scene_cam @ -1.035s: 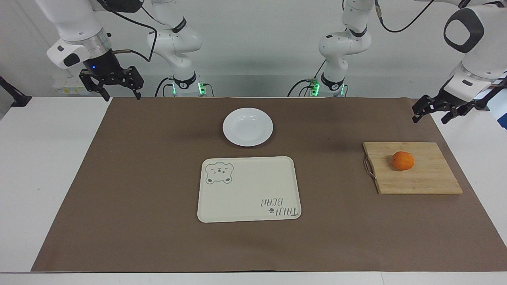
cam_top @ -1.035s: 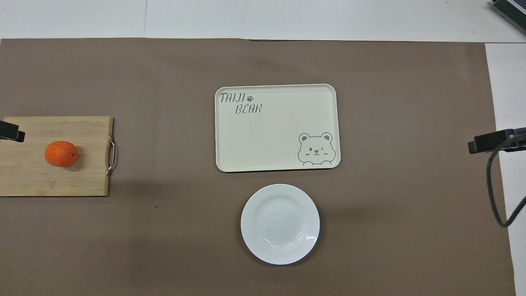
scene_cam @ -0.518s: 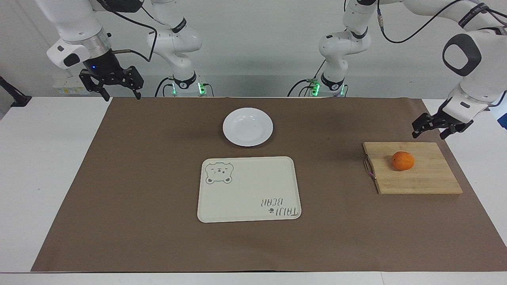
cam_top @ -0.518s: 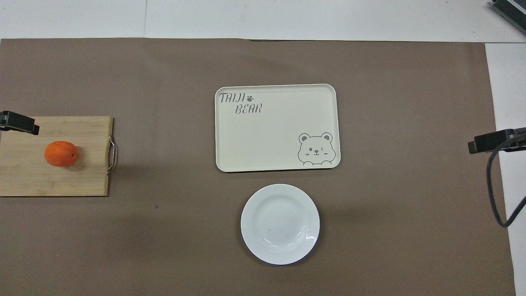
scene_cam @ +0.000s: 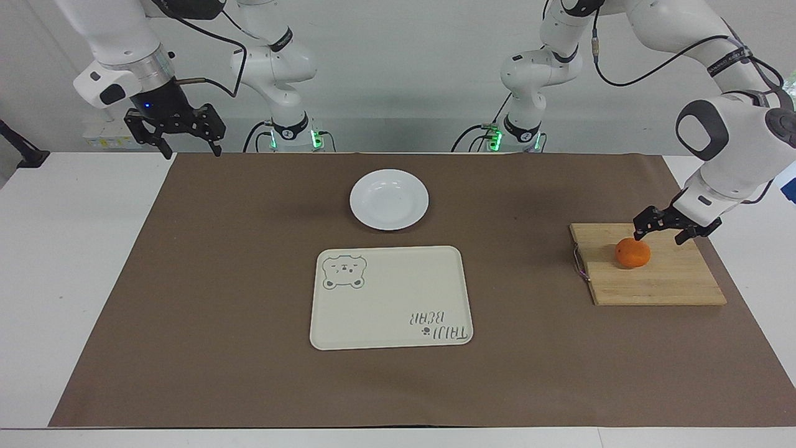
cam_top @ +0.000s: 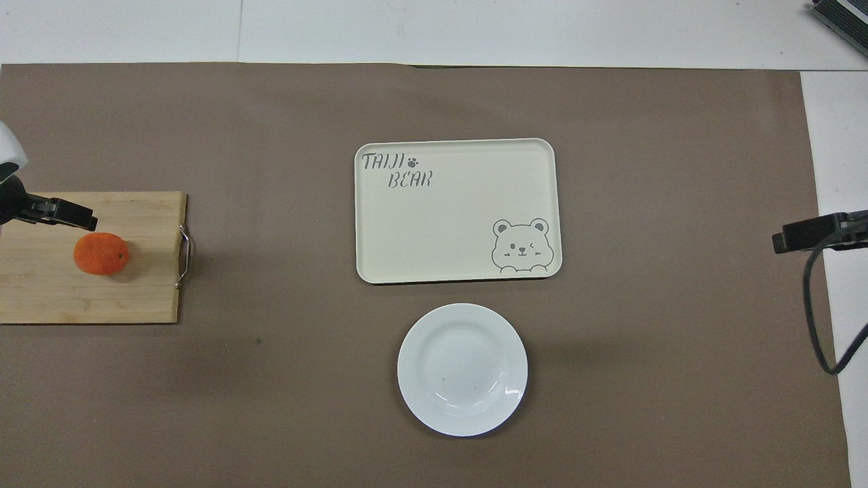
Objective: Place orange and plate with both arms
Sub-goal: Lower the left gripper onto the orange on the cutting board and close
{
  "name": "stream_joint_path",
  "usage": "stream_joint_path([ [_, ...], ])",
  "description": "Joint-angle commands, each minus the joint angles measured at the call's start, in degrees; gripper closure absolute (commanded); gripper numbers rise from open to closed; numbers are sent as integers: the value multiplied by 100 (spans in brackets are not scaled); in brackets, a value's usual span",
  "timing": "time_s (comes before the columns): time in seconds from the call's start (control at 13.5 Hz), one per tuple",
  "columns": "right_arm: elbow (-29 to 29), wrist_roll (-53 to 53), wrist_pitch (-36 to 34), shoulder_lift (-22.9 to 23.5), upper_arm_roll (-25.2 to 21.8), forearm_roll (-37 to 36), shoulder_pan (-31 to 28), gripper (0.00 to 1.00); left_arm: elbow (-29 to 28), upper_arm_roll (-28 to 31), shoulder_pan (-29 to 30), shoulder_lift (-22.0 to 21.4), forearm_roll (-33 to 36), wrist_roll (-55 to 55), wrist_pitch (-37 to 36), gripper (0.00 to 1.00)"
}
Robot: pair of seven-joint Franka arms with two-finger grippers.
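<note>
Orange (scene_cam: 632,253) sits on a wooden cutting board (scene_cam: 659,283) at the left arm's end of the counter (scene_cam: 74,261), which a brown mat (scene_cam: 217,280) covers. The left end effector (scene_cam: 660,234) is coming down, still well above the board and the fruit, without touching it, fingers spread. The plate (scene_cam: 389,199) lies near the counter's robot-side edge, midway along it, with a cream bear tray (scene_cam: 390,297) farther out. The right end effector (scene_cam: 189,149) waits, open, over its robot-side corner.
</note>
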Motion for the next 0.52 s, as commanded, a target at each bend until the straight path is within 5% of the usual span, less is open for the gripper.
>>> stream_joint_path([
  [0.0,-27,76,22,-46,12,114,-19,0,-261,-55,168,130,-24,204,357,0],
  [0.44,-27,76,22,-46,12,114,-19,0,-1193,-64,168,165,-32,160,1385,0],
])
